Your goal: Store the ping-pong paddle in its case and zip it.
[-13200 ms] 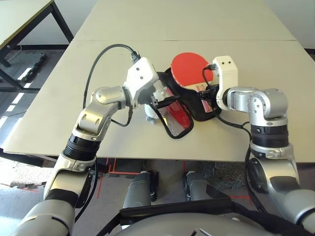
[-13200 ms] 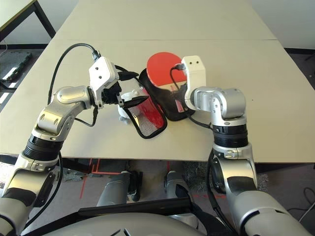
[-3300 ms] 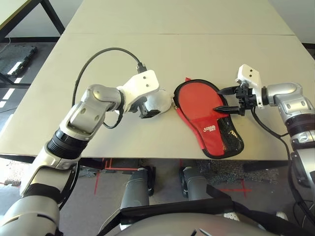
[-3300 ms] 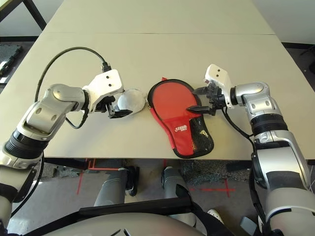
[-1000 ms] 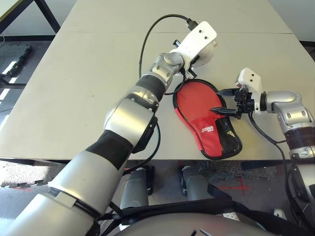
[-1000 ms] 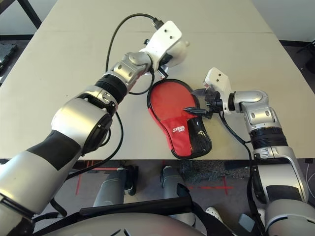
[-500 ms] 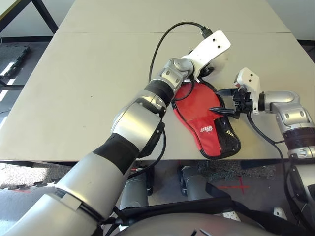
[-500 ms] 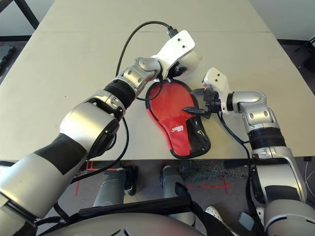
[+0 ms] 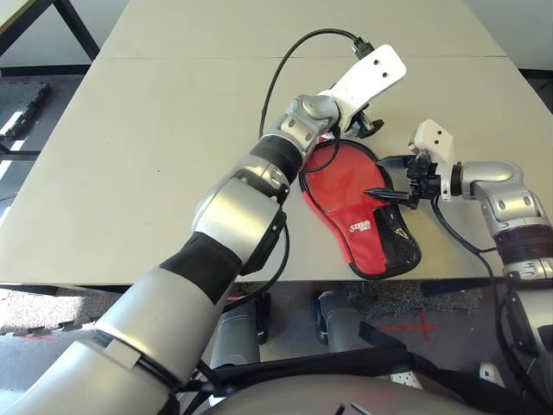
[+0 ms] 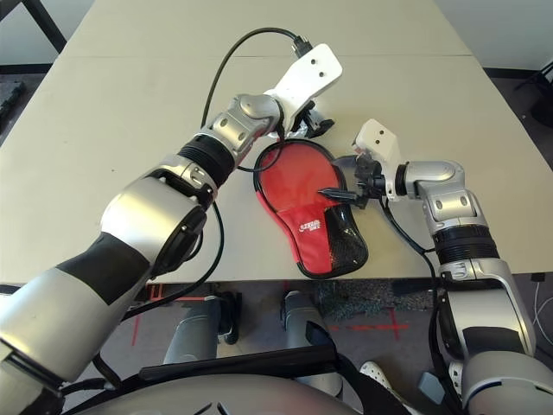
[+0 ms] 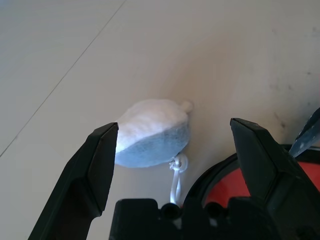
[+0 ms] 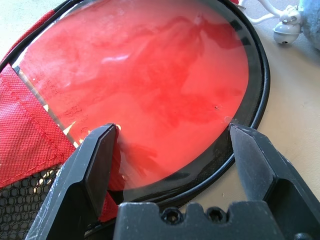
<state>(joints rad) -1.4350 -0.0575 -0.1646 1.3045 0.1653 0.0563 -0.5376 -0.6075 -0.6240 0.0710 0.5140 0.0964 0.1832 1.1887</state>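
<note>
The red case (image 9: 363,216) with black trim lies flat near the table's front right, its mesh end toward me. Inside its black rim the ping-pong paddle's glossy red face (image 12: 150,80) shows, while the case's red fabric flap (image 12: 30,150) covers the handle side. My right gripper (image 9: 382,176) hovers open over the case's right edge, fingers astride the round part. My left arm reaches across to the far side of the case. Its gripper (image 11: 173,125) is open, and a small white and blue-grey plush charm lies on the table between and beyond its fingers.
The charm's white cord (image 12: 280,20) trails beside the case's round end. A seam (image 9: 173,58) crosses the tabletop behind the work area. The table's front edge (image 9: 130,281) runs just below the case. A black cable (image 9: 294,52) loops off my left wrist.
My left gripper has opened and let go of the plush charm, which now rests on the table beyond the case. The right arm has stayed put.
</note>
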